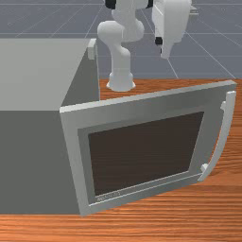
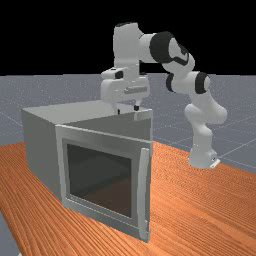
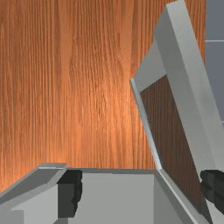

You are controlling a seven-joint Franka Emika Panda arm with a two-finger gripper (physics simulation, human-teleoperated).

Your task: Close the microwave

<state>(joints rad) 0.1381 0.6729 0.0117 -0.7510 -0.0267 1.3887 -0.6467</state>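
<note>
One bent arm (image 2: pixel 210 109) has its tool (image 2: pixel 128 109) aimed down near the microwave (image 1: pixel 33 71), fingers (image 3: pixel 68 194) spread pretty wide, gripping nothing. Microwave's on the surface (image 1: pixel 142 229), front view's left, door (image 1: pixel 142 151) hanging open.

The microwave (image 2: pixel 42 150) stands on the wooden table (image 2: pixel 205 200), its door (image 2: pixel 100 177) swung open, the handle (image 2: pixel 143 192) toward the far view's right. From that side the arm (image 2: pixel 200 117) reaches across; its gripper (image 2: pixel 127 110) points down, fingers apart, near the microwave's top.
</note>
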